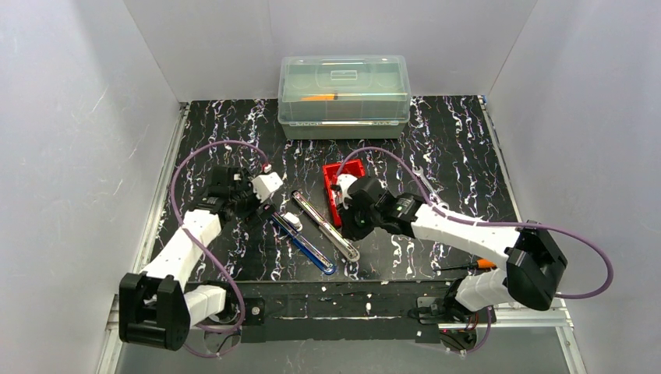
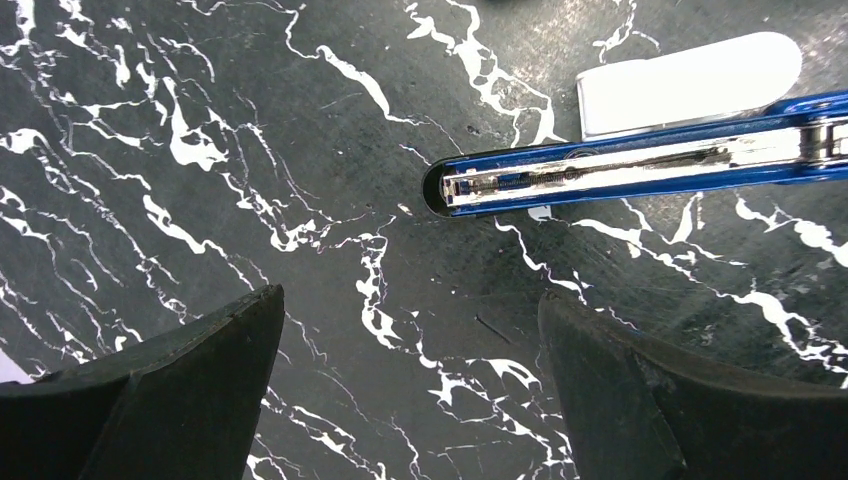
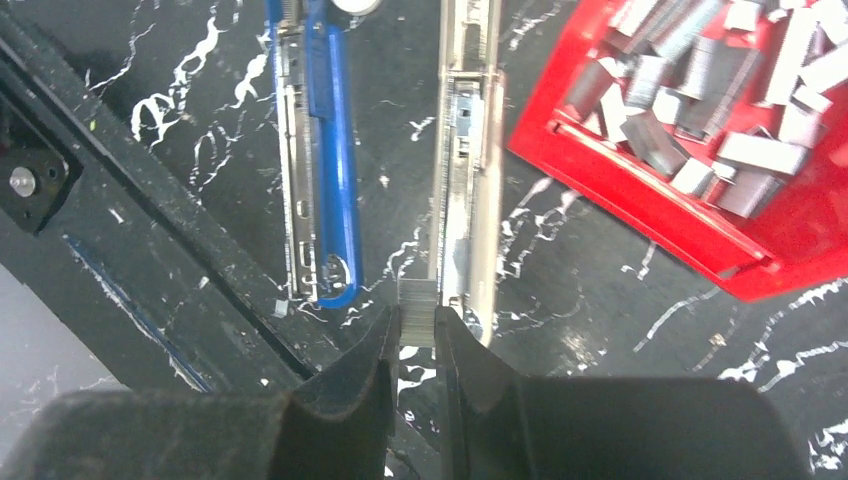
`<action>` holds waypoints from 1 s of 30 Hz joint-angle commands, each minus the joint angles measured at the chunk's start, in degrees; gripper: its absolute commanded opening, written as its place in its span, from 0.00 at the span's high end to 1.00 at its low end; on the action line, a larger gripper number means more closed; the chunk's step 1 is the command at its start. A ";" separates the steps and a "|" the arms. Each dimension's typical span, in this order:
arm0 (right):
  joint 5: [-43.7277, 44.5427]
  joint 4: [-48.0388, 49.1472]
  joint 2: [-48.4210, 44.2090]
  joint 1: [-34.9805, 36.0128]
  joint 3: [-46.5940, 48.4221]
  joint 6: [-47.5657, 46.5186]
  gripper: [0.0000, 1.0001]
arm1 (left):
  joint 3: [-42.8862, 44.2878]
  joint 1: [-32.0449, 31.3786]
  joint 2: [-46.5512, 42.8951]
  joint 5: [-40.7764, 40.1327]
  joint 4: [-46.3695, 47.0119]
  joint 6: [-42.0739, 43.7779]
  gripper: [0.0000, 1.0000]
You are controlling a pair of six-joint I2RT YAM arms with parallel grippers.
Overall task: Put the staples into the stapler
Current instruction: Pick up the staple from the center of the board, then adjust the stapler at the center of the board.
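Hovering over the grey-walled black marbled table, left tool gapes empty, right tool pinches staples.

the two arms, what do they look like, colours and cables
Both the left arm and right arm have white shell links between bulky black joints and bases. A thin purple cable loops along each. The left gripper and right gripper have matte black wedge-shaped fingers. No markings are readable.
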 commanded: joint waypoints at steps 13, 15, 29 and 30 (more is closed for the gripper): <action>-0.80 10.64 4.34 4.77 2.42 -3.58 0.80 | -0.92 2.03 14.57 -0.88 10.81 4.53 0.02; -0.79 11.41 5.32 5.20 2.50 -3.77 0.80 | 0.59 2.02 16.30 0.04 10.63 4.63 0.01; 3.02 15.47 8.58 9.75 1.41 -1.03 0.80 | 10.51 1.54 24.63 3.24 9.34 2.74 0.01; 4.52 15.15 9.09 10.48 1.91 -0.60 0.81 | 11.06 1.51 24.43 3.26 8.41 2.65 0.01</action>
